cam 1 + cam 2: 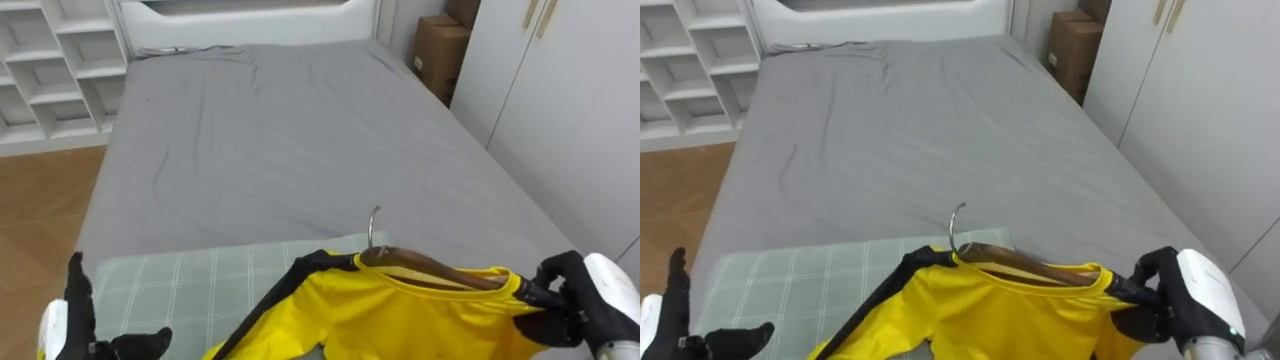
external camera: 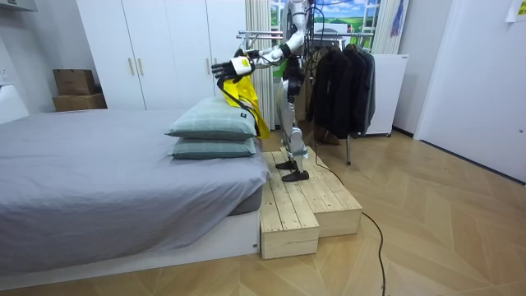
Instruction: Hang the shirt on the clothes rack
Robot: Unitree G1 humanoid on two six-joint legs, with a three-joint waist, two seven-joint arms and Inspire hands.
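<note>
A yellow shirt with black trim hangs on a wooden hanger, whose metal hook stands upright. My right hand at the lower right is shut round the hanger's right end, at the shirt's shoulder. At the lower left my left hand is open with its fingers spread, apart from the shirt. In the room view I stand on a wooden platform by the bed, holding the yellow shirt out above the pillows.
Green checked pillows lie under the shirt on the grey bed. A white wardrobe and cardboard box stand to my right, white shelves to my left. A clothes rack with dark garments stands behind me.
</note>
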